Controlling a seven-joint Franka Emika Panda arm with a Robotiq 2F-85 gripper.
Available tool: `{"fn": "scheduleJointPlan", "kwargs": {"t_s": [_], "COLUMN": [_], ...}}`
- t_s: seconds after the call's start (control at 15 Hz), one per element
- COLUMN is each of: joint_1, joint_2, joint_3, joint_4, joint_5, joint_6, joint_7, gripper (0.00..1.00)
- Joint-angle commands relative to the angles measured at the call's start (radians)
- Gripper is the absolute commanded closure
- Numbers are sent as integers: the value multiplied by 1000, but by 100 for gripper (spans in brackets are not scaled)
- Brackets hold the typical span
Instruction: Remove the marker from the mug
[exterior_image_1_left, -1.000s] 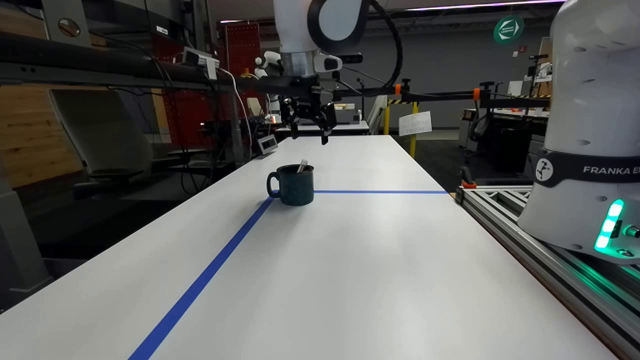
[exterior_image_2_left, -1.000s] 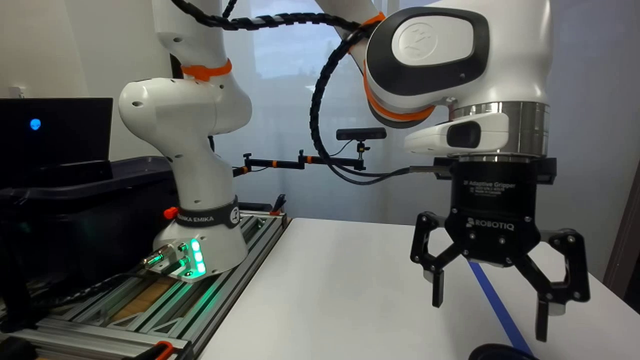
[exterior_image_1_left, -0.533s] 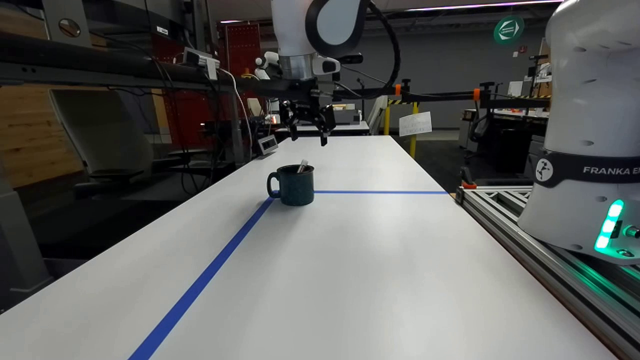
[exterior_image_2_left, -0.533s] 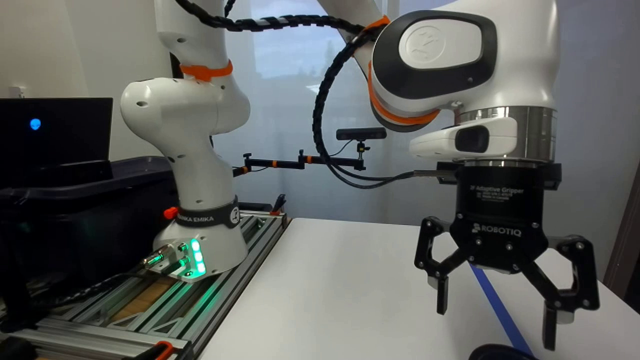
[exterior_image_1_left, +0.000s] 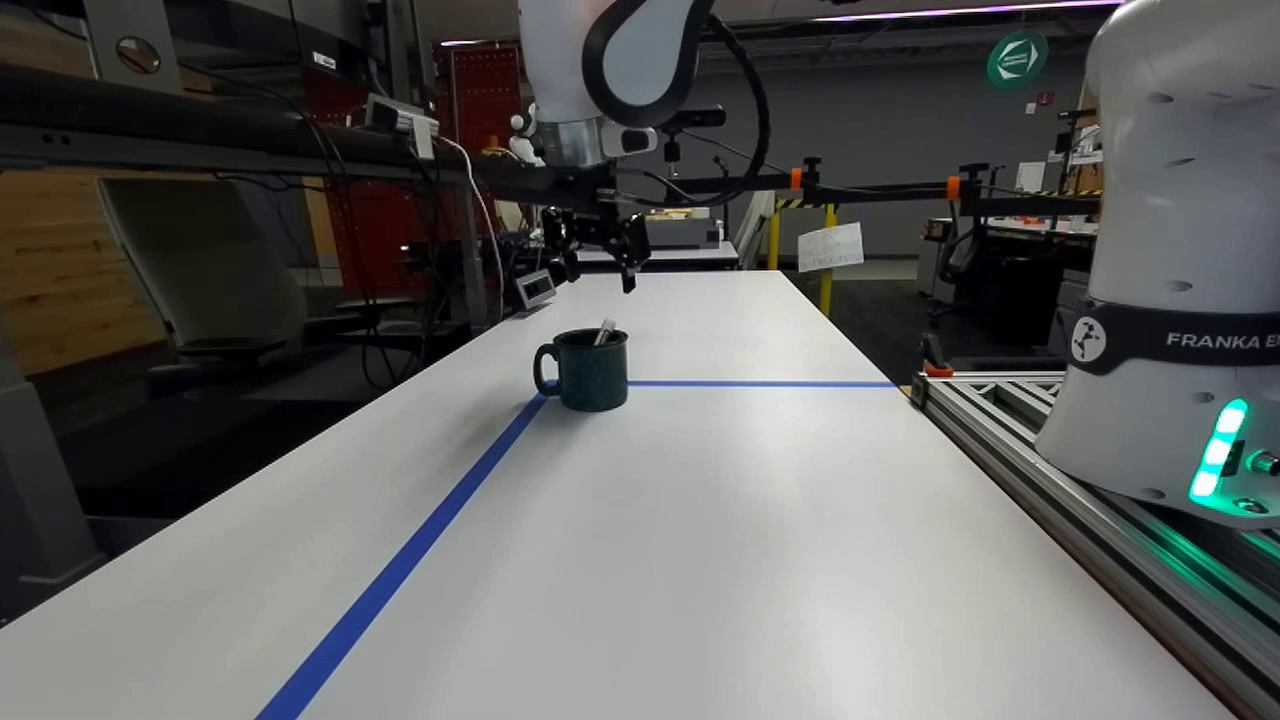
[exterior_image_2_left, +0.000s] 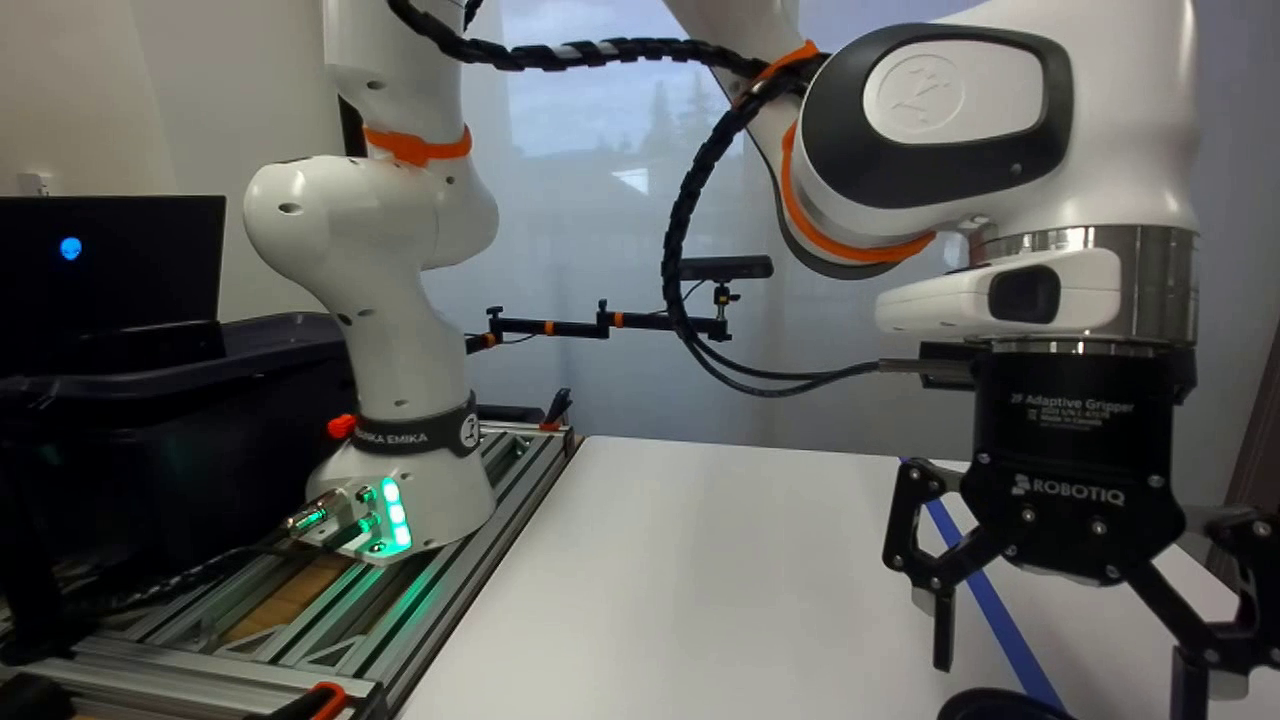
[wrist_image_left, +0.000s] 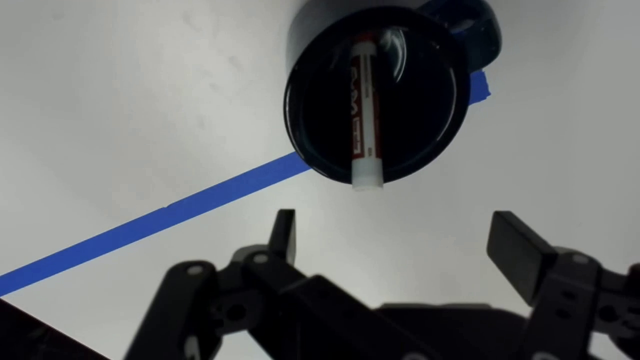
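Upper centre in the wrist view, the red-labelled marker (wrist_image_left: 367, 110) leans inside the mug (wrist_image_left: 422, 112) — inner end shadowed. Below, the gripper (wrist_image_left: 392, 245) gapes wide, holding nothing. Frame-bottom in an exterior view — only some rim (exterior_image_2_left: 1000, 695).

The white table (exterior_image_1_left: 760, 570) carries straight strips of blue tape (exterior_image_1_left: 421, 545). In an exterior view, an office chair (exterior_image_1_left: 205, 265) stands left of the table; a red perforated panel (exterior_image_1_left: 487, 100) stands far left. A paper sheet (exterior_image_1_left: 830, 247) hangs at a yellow post (exterior_image_1_left: 826, 292), far right. In an exterior view, a laptop (exterior_image_2_left: 110, 275) with a lit blue logo is located on a dark storage bin (exterior_image_2_left: 200, 440), left. A bar-shaped camera (exterior_image_2_left: 725, 268) is mounted on a black boom (exterior_image_2_left: 575, 328), far side.
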Motion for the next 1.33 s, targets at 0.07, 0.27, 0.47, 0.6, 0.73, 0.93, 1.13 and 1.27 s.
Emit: {"fn": "scheduleJointPlan", "kwargs": {"t_s": [0.07, 0.27, 0.47, 0.6, 0.73, 0.93, 1.13, 1.27], "joint_1": [51, 68, 79, 85, 90, 99, 110, 115], "joint_2": [62, 98, 139, 163, 186, 210, 229, 239], "joint_3": [-26, -36, -49, -57, -63, -70, -75, -77], "joint_4": [62, 84, 105, 119, 132, 145, 156, 160], "joint_5": [22, 24, 33, 43, 58, 78, 95, 106], "joint_6": [-39, -36, -29, -32, -32, -39, -46, -53], "joint_7": [4, 7, 10, 8, 4, 0, -4, -9], "gripper": [40, 52, 51, 50, 51, 56, 58, 64]}}
